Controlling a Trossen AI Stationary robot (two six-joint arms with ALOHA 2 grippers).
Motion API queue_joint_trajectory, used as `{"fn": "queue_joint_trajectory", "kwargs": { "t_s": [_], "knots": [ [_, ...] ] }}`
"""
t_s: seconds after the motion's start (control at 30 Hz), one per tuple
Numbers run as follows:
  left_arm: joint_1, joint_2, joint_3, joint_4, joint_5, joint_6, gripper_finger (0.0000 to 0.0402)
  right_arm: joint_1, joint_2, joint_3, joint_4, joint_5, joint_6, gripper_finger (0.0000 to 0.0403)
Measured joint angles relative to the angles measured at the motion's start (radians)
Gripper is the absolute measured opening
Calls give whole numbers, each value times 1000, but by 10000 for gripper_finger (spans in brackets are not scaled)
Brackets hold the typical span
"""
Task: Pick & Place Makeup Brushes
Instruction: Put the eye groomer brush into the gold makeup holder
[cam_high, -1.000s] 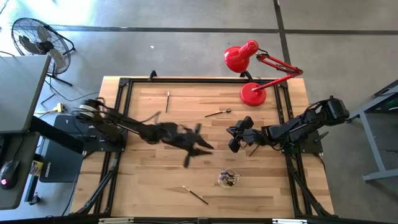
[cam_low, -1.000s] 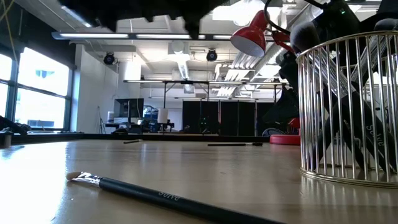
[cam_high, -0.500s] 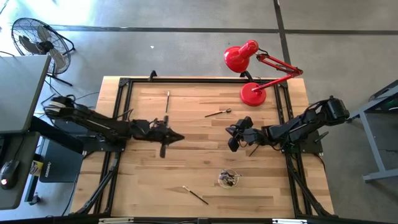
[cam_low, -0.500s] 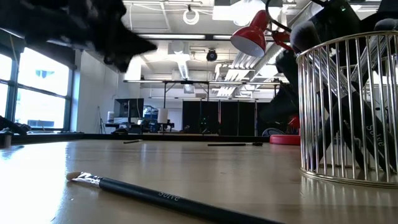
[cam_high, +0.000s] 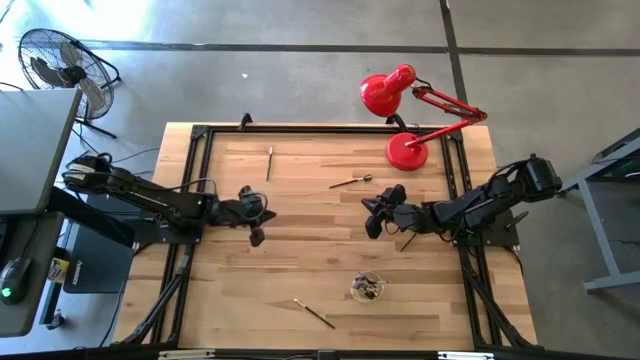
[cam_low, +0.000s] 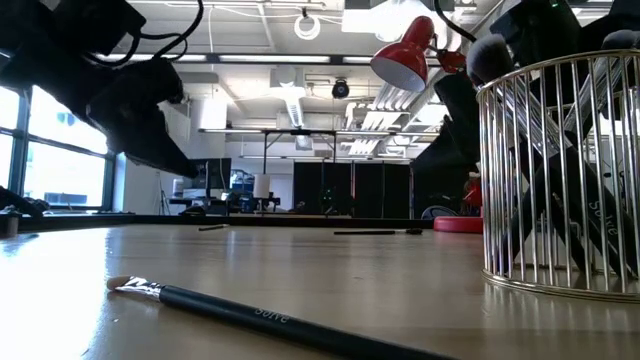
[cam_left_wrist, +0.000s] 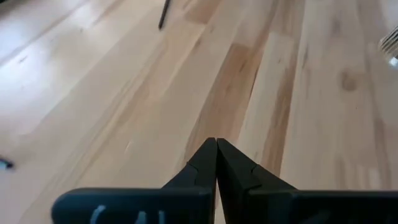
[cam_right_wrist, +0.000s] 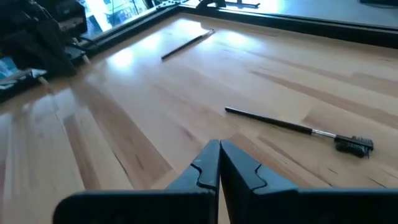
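Observation:
Four makeup brushes lie flat on the wooden table: one far left (cam_high: 269, 163), one at the far middle (cam_high: 352, 181), one partly hidden under my right gripper, and a dark-handled one (cam_high: 315, 313) near the front edge, which also shows close up in the low view (cam_low: 250, 315). A wire cup (cam_high: 367, 288) holds several more brushes. My left gripper (cam_high: 266, 212) hangs shut and empty over the table's left part, and in its own view the fingers (cam_left_wrist: 216, 149) meet over bare wood. My right gripper (cam_high: 368, 212) hangs shut and empty right of centre, short of the far-middle brush (cam_right_wrist: 292, 126).
A red desk lamp (cam_high: 405, 150) stands at the far right corner. A black frame (cam_high: 200, 135) runs round the table's edge. The wire cup (cam_low: 560, 170) stands tall at the right of the low view. Bare wood lies between the two grippers.
My left gripper has drawn back from the table's middle toward its left edge and has come lower. My right gripper has stayed in place and turned a little at the wrist. No brush has moved.

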Motion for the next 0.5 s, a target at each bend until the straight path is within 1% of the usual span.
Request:
{"fn": "queue_joint_trajectory", "kwargs": {
  "t_s": [0.2,0.3,0.33,0.4,0.5],
  "knots": [
    [0,0,0,-20,11,29,0,0,0,12,0,3,-1,1],
    [0,0,0,-13,15,54,0,-1,1,75,-79,6,-54,1],
    [0,0,0,-11,14,58,0,-3,0,110,-133,6,-76,1],
    [0,0,0,-8,13,60,0,-16,1,204,-302,3,-108,1],
    [0,0,0,-6,11,60,0,-63,7,365,-637,-5,-109,1]
  ]
}}
